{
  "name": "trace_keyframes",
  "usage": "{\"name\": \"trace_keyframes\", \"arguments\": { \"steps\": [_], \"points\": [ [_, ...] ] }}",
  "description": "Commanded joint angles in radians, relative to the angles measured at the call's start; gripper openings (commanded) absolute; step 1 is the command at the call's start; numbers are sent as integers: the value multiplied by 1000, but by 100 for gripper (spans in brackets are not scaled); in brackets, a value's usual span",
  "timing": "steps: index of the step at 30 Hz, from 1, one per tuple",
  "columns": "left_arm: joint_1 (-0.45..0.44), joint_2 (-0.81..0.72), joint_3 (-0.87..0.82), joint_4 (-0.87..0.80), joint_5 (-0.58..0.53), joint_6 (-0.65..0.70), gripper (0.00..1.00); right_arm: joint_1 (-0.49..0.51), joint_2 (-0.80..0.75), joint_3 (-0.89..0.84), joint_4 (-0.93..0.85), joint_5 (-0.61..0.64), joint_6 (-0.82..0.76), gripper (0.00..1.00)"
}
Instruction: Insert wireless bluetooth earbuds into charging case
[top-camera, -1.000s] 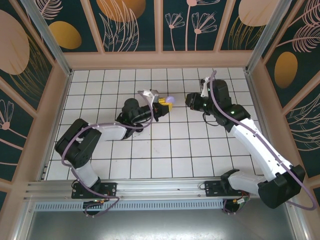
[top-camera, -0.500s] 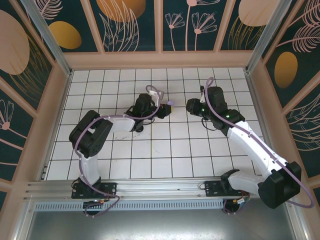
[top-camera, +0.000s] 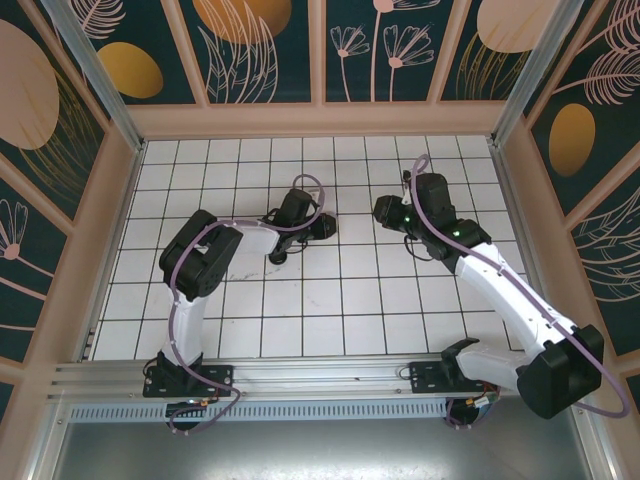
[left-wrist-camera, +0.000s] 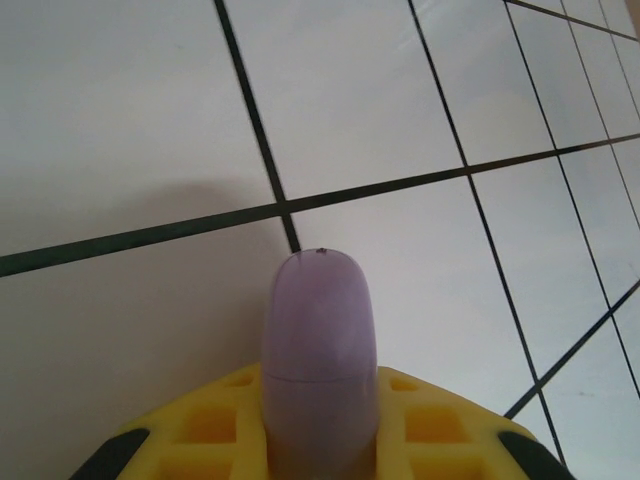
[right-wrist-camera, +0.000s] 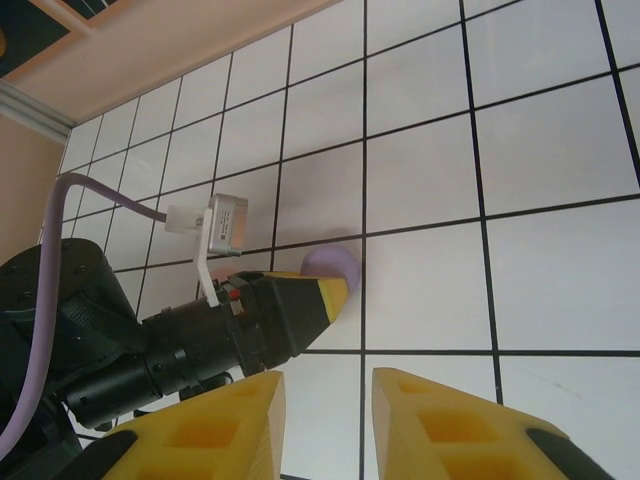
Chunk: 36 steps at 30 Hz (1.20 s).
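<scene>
White tiled table (left-wrist-camera: 120, 110), lilac case (left-wrist-camera: 320, 330) low centre of the left wrist frame, pinched edge-on by the left gripper (right-wrist-camera: 335, 288), jaws nearly closed, right gripper (right-wrist-camera: 328, 405) bottom centre, fingers parted, holding nothing, well away from the case.

Light: bright, even, from above | Shadows: soft grey patch on the white tiled table (left-wrist-camera: 130, 230) beside the lilac case (left-wrist-camera: 320, 340) | Focus: top view sharp; lilac case and yellow fingertips (right-wrist-camera: 440, 425) blurred close to the wrist lenses

charging case (left-wrist-camera: 320, 320): lilac | left hand (left-wrist-camera: 320, 380) pads (left-wrist-camera: 215, 425): yellow | table (left-wrist-camera: 120, 120): white tiles (black grid)
</scene>
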Motion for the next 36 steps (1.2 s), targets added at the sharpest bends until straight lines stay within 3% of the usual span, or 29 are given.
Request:
{"name": "trace_keyframes", "arguments": {
  "steps": [1,5,11,14,15,19,28,32,36],
  "points": [
    [9,20,10,-21,-1,-24,10,-3,-28,4,2,23,8,32],
    [12,20,12,-39,4,-18,18,-3,-30,8,-1,21,9,36],
    [23,-2,25,-97,-21,6,46,-3,-28,32,-15,19,7,45],
    [39,-31,22,-129,-38,25,76,-4,-28,53,-29,18,1,46],
    [47,-44,20,-141,-40,35,98,-5,-29,60,-35,18,-1,47],
    [80,-115,24,-202,-63,87,99,-9,-34,88,-57,23,-10,52],
    [109,-368,140,-333,-89,229,99,-41,-56,164,-103,115,-57,97],
    [109,-502,162,-324,-114,276,99,-62,-68,185,-106,162,-85,99],
    [109,-666,63,-206,-207,327,99,-88,-67,163,-79,241,-120,99]
  ]
}}
